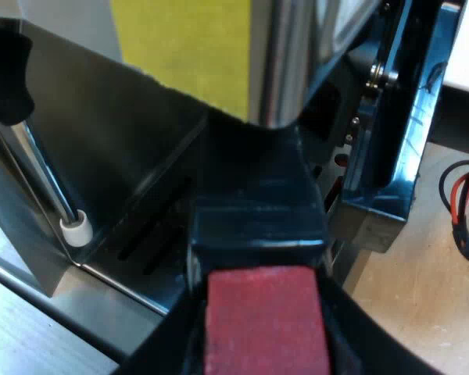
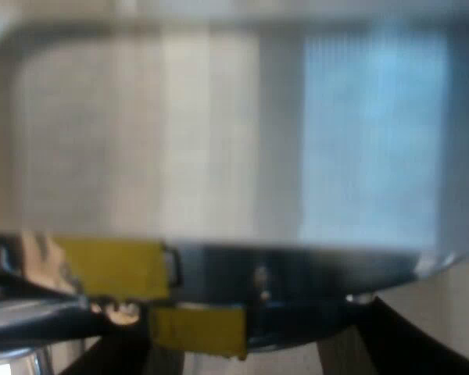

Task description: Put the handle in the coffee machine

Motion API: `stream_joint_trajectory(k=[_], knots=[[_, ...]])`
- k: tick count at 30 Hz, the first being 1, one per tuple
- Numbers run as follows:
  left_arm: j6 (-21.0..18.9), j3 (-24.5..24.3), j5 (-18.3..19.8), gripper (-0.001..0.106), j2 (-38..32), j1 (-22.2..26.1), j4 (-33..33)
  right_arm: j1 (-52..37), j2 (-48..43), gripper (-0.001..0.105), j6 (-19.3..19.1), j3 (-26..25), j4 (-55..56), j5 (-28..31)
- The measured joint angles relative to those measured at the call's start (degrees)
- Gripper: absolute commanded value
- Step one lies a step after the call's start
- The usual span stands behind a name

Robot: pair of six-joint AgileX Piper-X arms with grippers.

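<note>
One rigid part is in play: the metal holder, seen along its dark handle [image 1: 258, 223] to the red end [image 1: 266, 332]. Judged from its build, it is heavy at the metal head, stiff and not fragile. The handle looks smooth, so a grip near the red end gives leverage for turning but may let it slip round.

**Left arm**
- The left claw [image 1: 259, 301] is closed on the handle. One black finger [image 1: 168, 344] lies on each side of the red end and touches it.
- The wrist points along the handle toward the espresso machine [image 1: 102, 141].
- The holder's far end reaches a bright metal cylinder [image 1: 285, 70] at the machine's front, above the slotted tray [image 1: 152, 246] and near the white-tipped steam pipe [image 1: 76, 228]. Whether it is seated or locked cannot be told.
- The machine stands on a pale wooden surface [image 1: 422, 273].

**Right arm**
- The right claw [image 2: 250, 355] appears spread wide with nothing between its fingers.
- It hangs very close to a pale metal panel [image 2: 219, 133] that carries yellow patches [image 2: 113, 269]. The panel cannot be identified.
</note>
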Motion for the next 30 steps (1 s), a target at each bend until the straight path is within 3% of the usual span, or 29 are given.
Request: stream_joint_trajectory(k=[23,26,28,30], knots=[[0.0,0.0,0.09,0.003,0.0,0.08,0.06,0.34,0.37,0.04,-0.13,-0.21,-1.15,1.08],[0.0,0.0,0.09,0.02,0.0,0.08,0.06,0.34,0.37,0.04,-0.13,-0.21,-1.22,1.15],[0.0,0.0,0.09,0.039,0.0,0.08,0.06,0.34,0.37,0.04,-0.13,-0.21,-1.22,1.15],[0.0,-0.17,0.82,0.051,-0.1,0.5,0.24,0.48,0.47,0.04,0.01,-0.21,-1.22,1.37]])
